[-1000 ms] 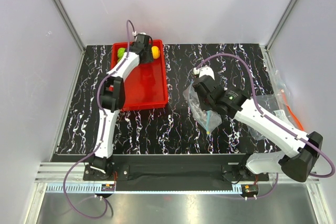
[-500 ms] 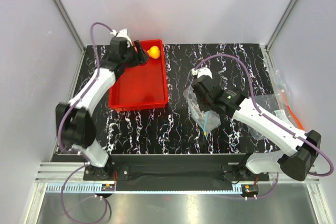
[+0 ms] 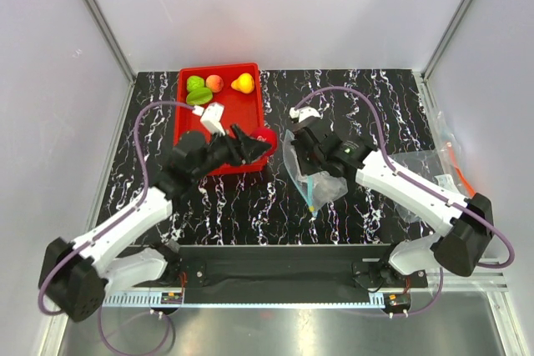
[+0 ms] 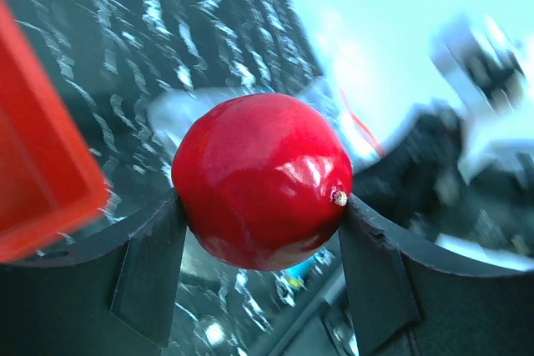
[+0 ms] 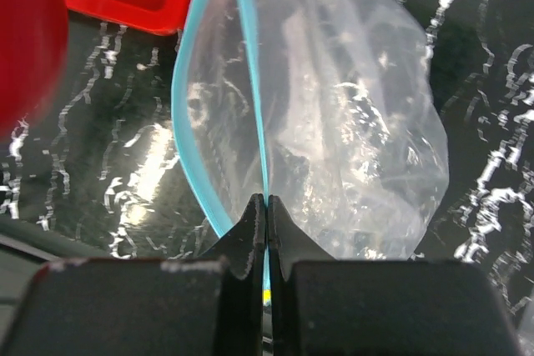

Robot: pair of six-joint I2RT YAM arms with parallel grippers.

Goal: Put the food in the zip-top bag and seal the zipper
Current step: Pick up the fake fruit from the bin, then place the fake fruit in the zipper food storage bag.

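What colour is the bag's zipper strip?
The zipper is light teal; right wrist view shows it best.

- red apple [image 5: 25, 35]: left of the right gripper [image 5: 266, 206]; blurred, cut by the frame edge.
- red tray [image 4: 42, 189]: left of the left gripper [image 4: 260, 210]; blurred, cropped.
- right arm [image 4: 425, 156]: beyond the left gripper; smeared.
- zipper [image 5: 258, 122]: near end hanging free past the right gripper's pinched fingers.

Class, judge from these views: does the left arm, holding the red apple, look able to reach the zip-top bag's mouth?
Probably yes. The right gripper pinches one zipper lip and the other bows out, leaving the bag mouth open toward the apple in the left gripper. Nothing seems to lie between.
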